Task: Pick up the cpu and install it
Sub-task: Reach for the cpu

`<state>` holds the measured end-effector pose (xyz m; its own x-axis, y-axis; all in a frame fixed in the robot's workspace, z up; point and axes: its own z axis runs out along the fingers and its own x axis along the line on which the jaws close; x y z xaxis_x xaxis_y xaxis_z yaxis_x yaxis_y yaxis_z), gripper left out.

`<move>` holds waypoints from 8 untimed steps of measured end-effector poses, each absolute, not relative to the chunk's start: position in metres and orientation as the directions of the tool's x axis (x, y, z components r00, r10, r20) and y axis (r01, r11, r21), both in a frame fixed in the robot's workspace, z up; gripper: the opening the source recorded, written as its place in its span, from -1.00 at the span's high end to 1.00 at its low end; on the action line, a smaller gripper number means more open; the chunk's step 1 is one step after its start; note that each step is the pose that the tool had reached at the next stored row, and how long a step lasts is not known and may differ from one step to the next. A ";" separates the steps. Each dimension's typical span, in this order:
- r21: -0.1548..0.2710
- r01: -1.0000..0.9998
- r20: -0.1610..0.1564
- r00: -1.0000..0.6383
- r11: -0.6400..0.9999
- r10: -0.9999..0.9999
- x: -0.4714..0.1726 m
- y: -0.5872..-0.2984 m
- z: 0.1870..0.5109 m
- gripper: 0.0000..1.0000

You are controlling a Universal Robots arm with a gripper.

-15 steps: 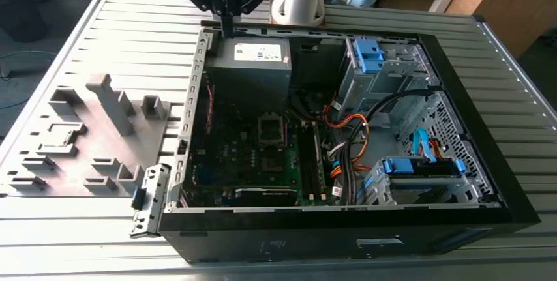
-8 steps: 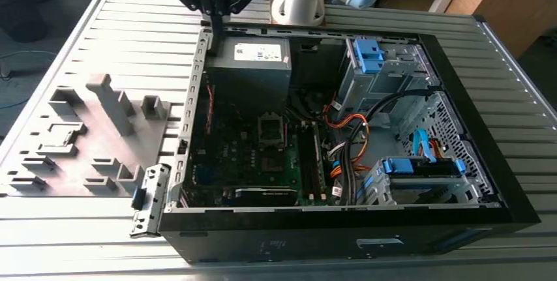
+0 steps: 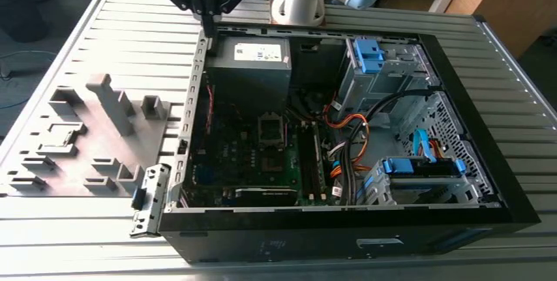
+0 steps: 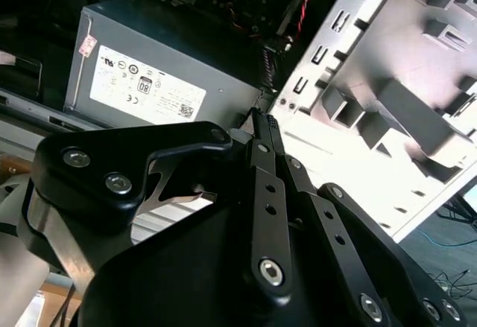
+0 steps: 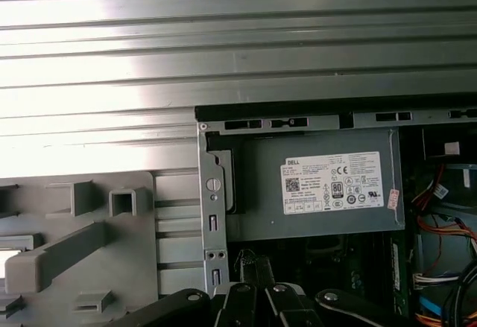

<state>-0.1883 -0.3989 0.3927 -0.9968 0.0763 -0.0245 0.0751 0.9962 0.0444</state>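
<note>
The gripper (image 3: 209,25), fingers (image 4: 268,193) pressed together on nothing, hangs over the case (image 3: 348,229) edge. The cpu (image 3: 64,136) seems to lie in the tray (image 3: 35,163), well apart from it; probably light and fragile, so grip its rim.

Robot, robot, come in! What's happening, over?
Black pincer shut, empty, over open black computer case's edge. Small silvery square cpu apparently on grey moulded tray. Nothing blocking.

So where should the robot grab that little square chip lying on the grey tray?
Probably by two opposite edges of the chip, coming straight down from above. It lies flat in a shallow pocket of the grey tray with its top face up. The smooth top gives nothing to pinch, so the thin rim is the only part to hold.
</note>
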 end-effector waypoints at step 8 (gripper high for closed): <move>0.044 0.075 -0.024 -0.997 0.996 0.076 -0.191 -0.399 0.393 0.79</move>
